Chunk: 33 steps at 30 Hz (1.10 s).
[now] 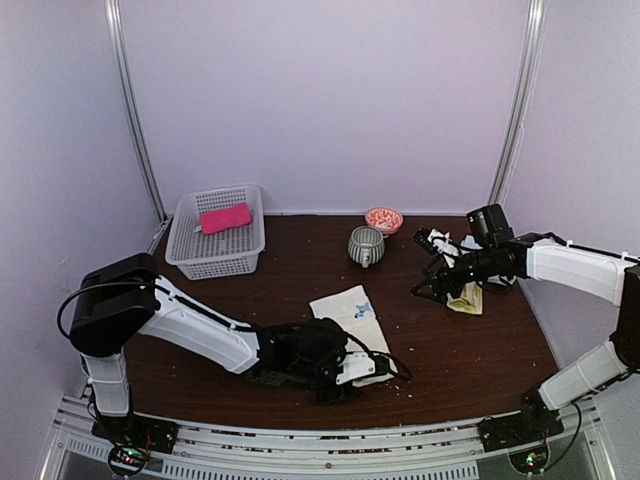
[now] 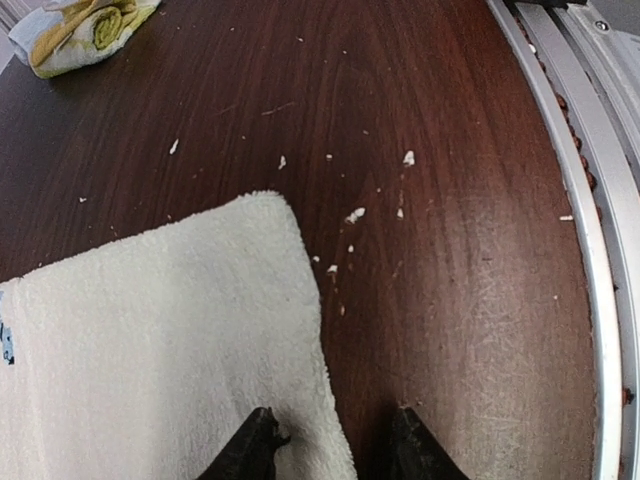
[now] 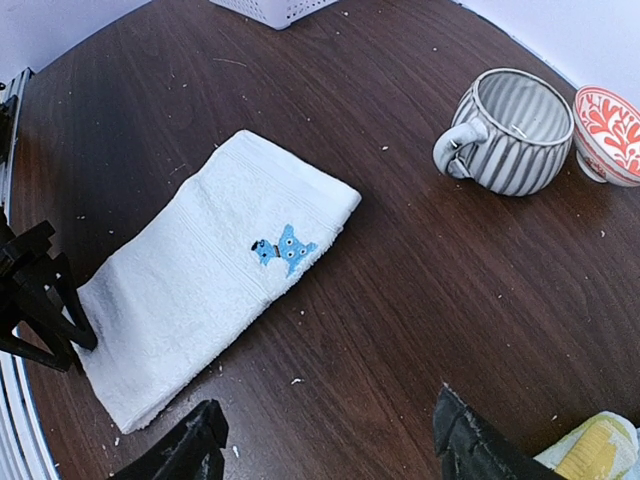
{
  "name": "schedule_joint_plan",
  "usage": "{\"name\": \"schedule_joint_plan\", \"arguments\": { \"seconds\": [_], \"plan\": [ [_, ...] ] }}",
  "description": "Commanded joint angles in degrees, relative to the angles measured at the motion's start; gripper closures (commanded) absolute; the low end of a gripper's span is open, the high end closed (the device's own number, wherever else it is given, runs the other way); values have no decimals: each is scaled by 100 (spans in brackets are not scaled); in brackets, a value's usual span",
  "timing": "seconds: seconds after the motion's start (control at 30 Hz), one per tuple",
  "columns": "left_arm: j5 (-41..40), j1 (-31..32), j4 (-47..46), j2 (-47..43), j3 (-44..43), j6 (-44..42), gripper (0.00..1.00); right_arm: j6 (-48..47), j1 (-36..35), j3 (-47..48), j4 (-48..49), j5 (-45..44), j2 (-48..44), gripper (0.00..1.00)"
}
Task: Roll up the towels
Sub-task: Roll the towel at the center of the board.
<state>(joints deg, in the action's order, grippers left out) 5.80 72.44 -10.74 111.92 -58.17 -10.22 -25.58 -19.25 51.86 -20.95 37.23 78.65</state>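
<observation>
Left wrist view: where is the white towel (image 2: pixel 160 340)?
It lies flat on the worktop (image 2: pixel 450 250). The left fingers (image 2: pixel 255 448) are spread, and its near edge is between them.
And the right fingers (image 3: pixel 200 445)?
Spread wide, nothing between them, over the worktop. The pink towel (image 1: pixel 225 217) lies in the basket (image 1: pixel 190 245).

Soft, even light from above, faintly violet on the walls (image 1: pixel 330 100). Shadows are diffuse; the worktop (image 1: pixel 470 345) carries a mild sheen. Wrist views bow at the edges, yet the towel (image 2: pixel 150 350) nap is crisp.
</observation>
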Motion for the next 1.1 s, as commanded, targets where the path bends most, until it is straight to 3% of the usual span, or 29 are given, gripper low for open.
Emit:
{"name": "schedule_joint_plan", "arguments": {
  "seconds": [0.0, 0.27, 0.47, 0.57, 0.77, 0.87, 1.07],
  "plan": [
    [-87, 11, -207, 258, -255, -60, 62, -104, 1, 181, -136, -6, 2, 28],
    [-521, 10, -49, 208, -29, -115, 70, -236, -51, 284, -291, -51, 166, 29],
    [-387, 7, -37, 199, 74, -96, 87, -173, -63, 333, -363, -230, 114, 34],
    [27, -17, -199, 130, 209, -12, 93, 270, -54, 365, -103, -745, -211, 39],
    [928, -249, -313, -86, 360, 490, 100, -596, -77, 354, -1253, 32, -857, 38],
    [1605, -497, -570, -170, 584, 912, 100, -559, -248, 48, -1344, -62, -1023, 41],
    [2947, -948, -1043, 87, 689, 2029, 100, -871, -1365, -719, -1053, -351, -1321, 46]
  ]
}}
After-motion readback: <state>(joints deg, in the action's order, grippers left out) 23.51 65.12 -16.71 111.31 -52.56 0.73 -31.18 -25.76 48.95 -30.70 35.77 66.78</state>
